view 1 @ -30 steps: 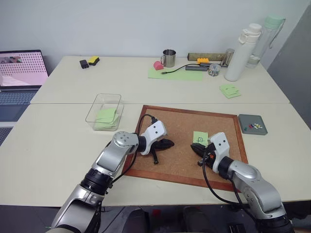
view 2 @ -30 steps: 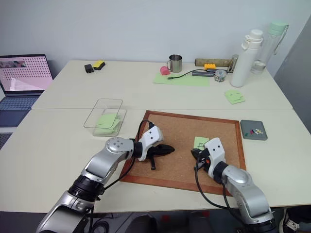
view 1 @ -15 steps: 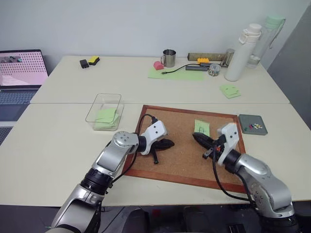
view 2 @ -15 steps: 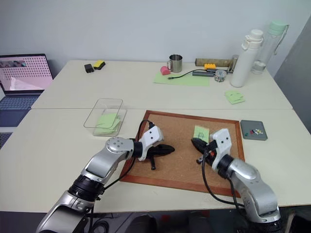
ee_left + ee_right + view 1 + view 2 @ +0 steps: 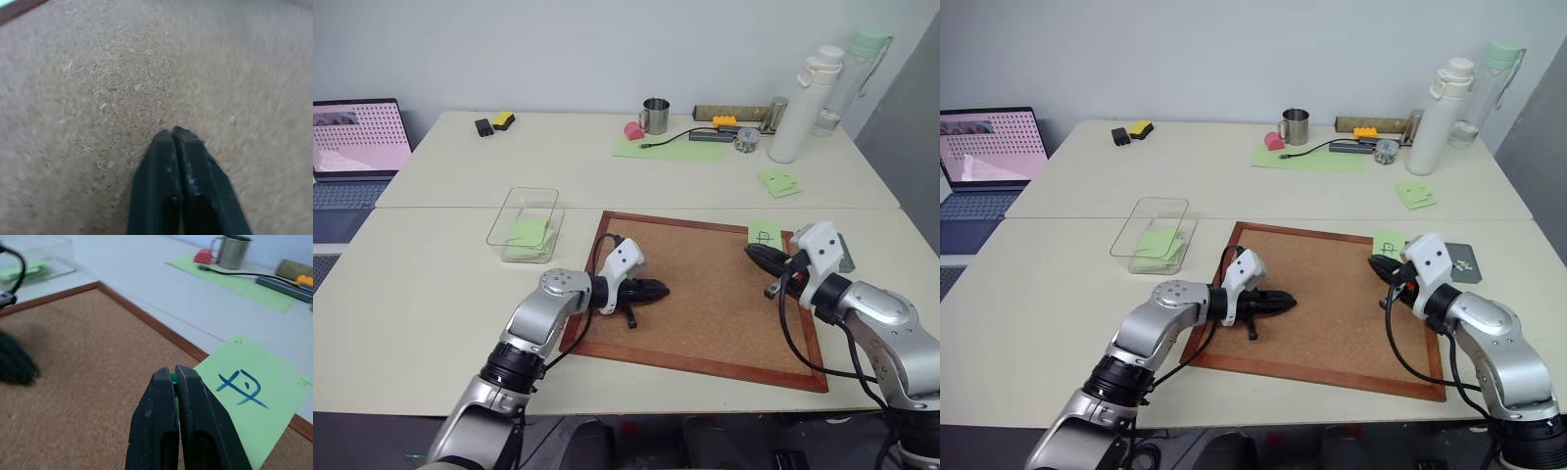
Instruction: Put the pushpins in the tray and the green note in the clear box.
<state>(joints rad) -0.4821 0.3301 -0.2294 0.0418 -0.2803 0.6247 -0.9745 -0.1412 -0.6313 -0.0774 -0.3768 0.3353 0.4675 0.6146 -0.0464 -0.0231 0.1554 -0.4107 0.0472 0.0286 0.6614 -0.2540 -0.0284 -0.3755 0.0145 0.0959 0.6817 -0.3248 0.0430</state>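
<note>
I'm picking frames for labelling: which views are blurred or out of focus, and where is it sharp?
Left wrist view: cork board smeared, worst at the edges. Right wrist view: green note and its pen mark crisp, clear box and far mug soft. Head views: evenly lit, sharp.

Bare table [image 5: 431,284] beside the clear box [image 5: 524,225]; its inside seems part-filled.

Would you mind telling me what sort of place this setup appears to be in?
Probably an office or lab workspace: pale desks pushed together, an open laptop at the side, and a framed brown cork pinboard lying flat.
</note>
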